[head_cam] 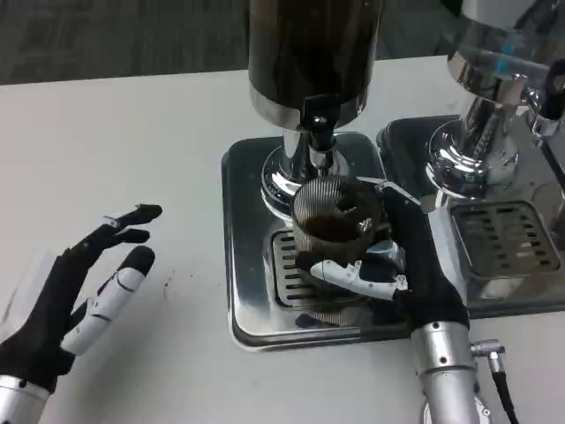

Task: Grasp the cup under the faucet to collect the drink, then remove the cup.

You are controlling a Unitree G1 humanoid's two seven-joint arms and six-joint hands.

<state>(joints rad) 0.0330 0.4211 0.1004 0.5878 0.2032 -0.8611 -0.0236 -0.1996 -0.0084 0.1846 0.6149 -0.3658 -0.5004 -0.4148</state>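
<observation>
A ribbed clear cup with dark drink inside stands on the drip grate of the steel base, right below the black faucet of the dark drink dispenser. My right hand wraps its fingers around the cup from the right and grips it. My left hand lies over the white table at the lower left, fingers spread, holding nothing, well apart from the dispenser.
A second chrome dispenser with its own drip tray stands directly right of my right forearm. The white table stretches to the left and back; its far edge meets dark floor.
</observation>
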